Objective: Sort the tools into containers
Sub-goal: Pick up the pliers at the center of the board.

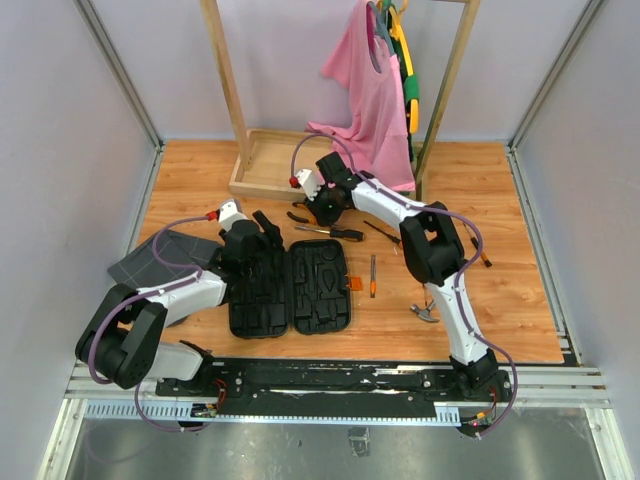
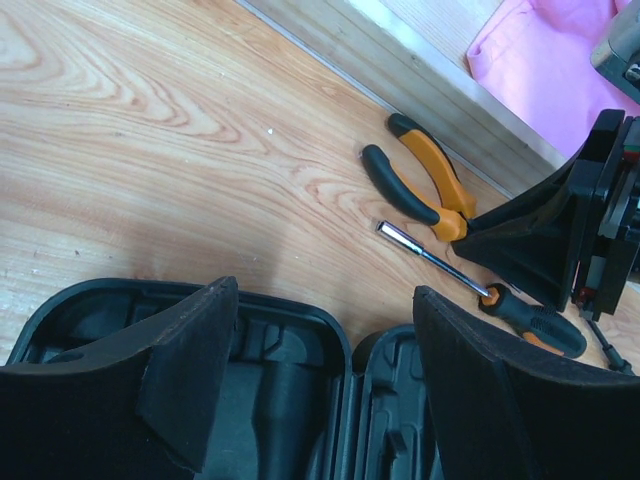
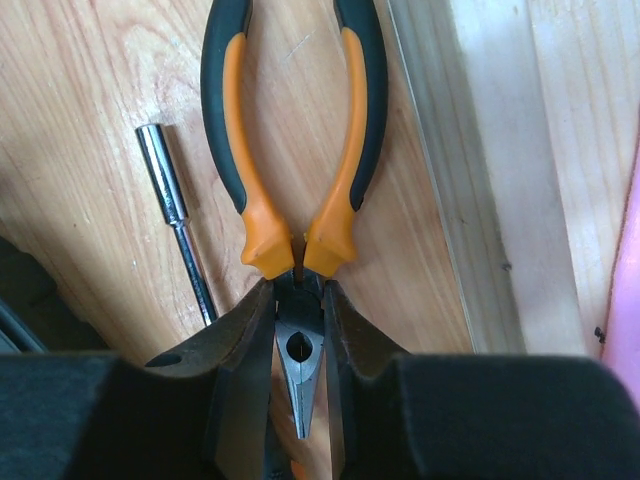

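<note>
- Left gripper (image 1: 262,228): fingers spread wide, nothing between them, hovering over the far-left corner of the tool case (image 1: 320,300).
  - Risk = a clash. Sits right where anything carried in from the right needs to land.
- Left arm pose: elbow folded back by its base, forearm running fwd beside the grey fabric (image 1: 160,255), wrist tipped down over the case rim.
- Case itself: open flat near the front edge. Slots look empty afaict, so sorting is prob barely started.
- Pliers (image 3: 295,150): on the wood beyond the case, just beside the wooden tray (image 1: 262,165), handles pointing away from the claw.
- Right gripper (image 3: 298,300): pressed together on the pliers' steel head, one pad on each side.
  - Biggest worry imo: grabbed at the nose, not the middle, so the handle end could droop, swing or twist out on lift.
  - Handles could also flop apart mid-carry.
  - Steel-shaft driver (image 3: 180,230) lies just beside and could get nudged.
- Right arm pose: stretched long from its base, reaching across to the far left, wrist angled down at the table.
- Right of that: small screwdriver (image 1: 373,275) and hammer (image 1: 425,312) still loose on the wood, well apart from the case.
</note>
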Available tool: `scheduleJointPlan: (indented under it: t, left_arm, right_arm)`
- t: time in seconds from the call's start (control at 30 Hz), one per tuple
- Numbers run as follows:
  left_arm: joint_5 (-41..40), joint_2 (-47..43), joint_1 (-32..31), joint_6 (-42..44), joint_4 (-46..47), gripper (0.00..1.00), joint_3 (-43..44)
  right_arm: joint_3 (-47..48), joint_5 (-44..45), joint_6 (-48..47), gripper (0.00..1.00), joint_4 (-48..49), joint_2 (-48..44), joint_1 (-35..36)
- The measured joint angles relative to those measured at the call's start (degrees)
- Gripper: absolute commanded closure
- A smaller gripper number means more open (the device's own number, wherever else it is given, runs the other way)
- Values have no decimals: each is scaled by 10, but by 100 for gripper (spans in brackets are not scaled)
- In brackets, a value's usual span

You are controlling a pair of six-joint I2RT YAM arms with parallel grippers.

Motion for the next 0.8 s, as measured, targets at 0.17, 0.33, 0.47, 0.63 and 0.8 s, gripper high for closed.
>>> scheduleJointPlan:
  t: [0.17, 0.33, 0.47, 0.63, 0.8]
  left_arm:
    - [0, 0, 1, 1, 0, 25, 0]
    - [1, 0, 5, 2, 0, 25, 0]
    - [2, 0, 8, 1, 0, 25, 0]
    - [4, 0, 8, 2, 0, 25, 0]
    - [5, 0, 8, 1, 0, 25, 0]
  right_arm:
    - [-3, 2, -18, 100, -13, -9, 0]
    - [-29, 4, -39, 100, -17, -38, 0]
    - [-49, 12, -51, 99, -21, -61, 0]
    - [-70, 21, -54, 99, -23, -85, 0]
    - [-90, 32, -43, 100, -24, -107, 0]
